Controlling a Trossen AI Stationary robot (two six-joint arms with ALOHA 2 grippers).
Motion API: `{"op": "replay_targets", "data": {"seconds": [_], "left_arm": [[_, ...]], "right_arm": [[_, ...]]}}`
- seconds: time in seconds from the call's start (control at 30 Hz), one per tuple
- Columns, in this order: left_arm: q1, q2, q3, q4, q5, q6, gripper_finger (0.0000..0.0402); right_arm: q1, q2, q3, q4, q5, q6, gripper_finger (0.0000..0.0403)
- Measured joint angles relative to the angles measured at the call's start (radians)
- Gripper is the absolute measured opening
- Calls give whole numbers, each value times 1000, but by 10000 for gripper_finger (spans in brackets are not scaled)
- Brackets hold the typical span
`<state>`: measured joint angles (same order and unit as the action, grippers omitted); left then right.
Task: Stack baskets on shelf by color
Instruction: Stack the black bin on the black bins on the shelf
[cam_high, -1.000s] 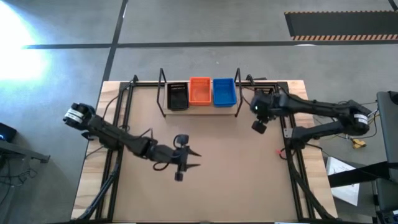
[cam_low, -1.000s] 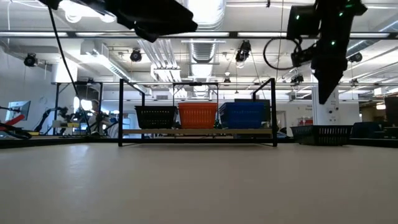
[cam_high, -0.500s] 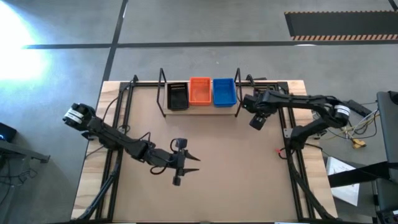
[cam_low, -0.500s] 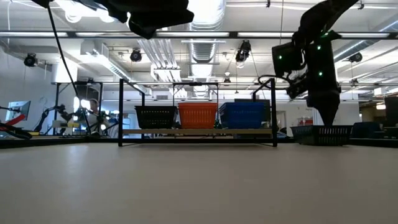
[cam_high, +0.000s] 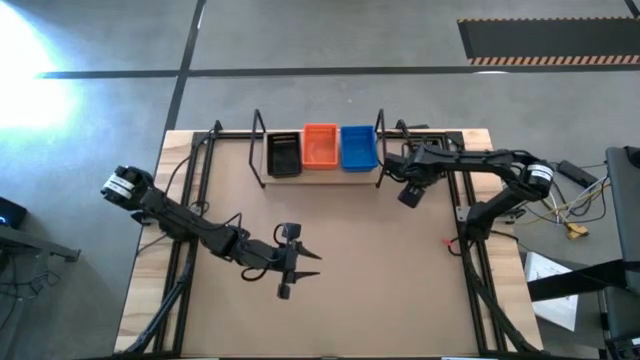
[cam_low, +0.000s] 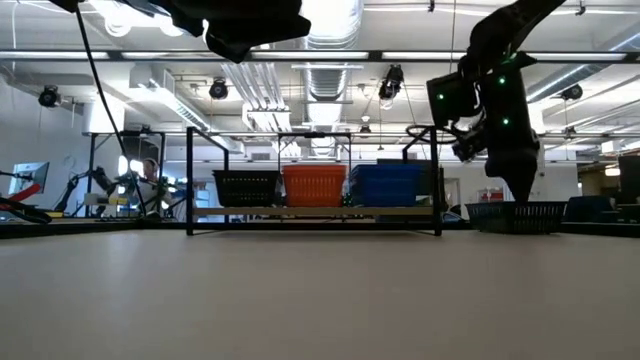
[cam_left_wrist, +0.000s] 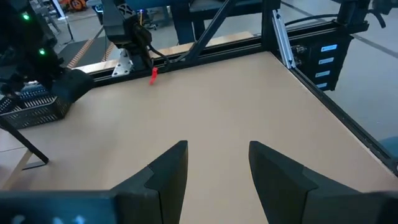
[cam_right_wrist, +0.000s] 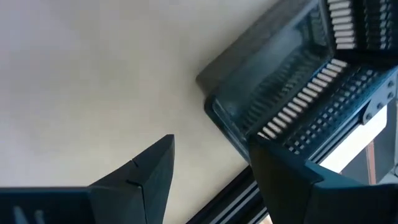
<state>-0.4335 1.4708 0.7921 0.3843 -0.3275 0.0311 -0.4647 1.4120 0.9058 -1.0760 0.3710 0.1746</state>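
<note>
- the left arm reaches from the table's left edge across the brown tabletop (cam_high: 340, 290) toward the middle, its dark two-finger left gripper (cam_high: 308, 257) hanging above bare tabletop, well apart from the shelf.
- the left gripper's fingers (cam_left_wrist: 168, 171) are spread with clear tabletop showing between them, holding nothing.
- the right arm stretches from the table's right edge toward the far right corner, bent down so that the right gripper (cam_high: 418, 172) sits low over a black perforated plastic basket (cam_low: 520, 215) just beside the shelf's right end.
- in the right wrist view the right gripper (cam_right_wrist: 211, 165) has its fingers parted, one finger tip at the black basket's (cam_right_wrist: 292, 106) rim and the other over open tabletop; nothing is clamped.
- the light wooden shelf in a thin black wire frame (cam_high: 322, 178) stands at the far edge of the table, centred.
- on it, from left to right in the high view, sit a black mesh basket (cam_high: 283, 153), an orange mesh basket (cam_high: 320, 146) and a blue mesh basket (cam_high: 359, 147), side by side and close together.
- in the low view the same three show in a row on the plank (cam_low: 315, 211).
- no brand, label or writing can be read on the baskets, shelf or arms.
</note>
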Motion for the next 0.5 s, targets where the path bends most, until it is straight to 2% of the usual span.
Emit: {"op": "replay_targets", "data": {"seconds": [0.23,0.5], "left_arm": [[0,0,0,0,0,0,155],[-7,0,0,0,1,0,155]], "right_arm": [[-18,7,7,8,26,-9,199],[-26,74,4,14,34,-10,198]]}}
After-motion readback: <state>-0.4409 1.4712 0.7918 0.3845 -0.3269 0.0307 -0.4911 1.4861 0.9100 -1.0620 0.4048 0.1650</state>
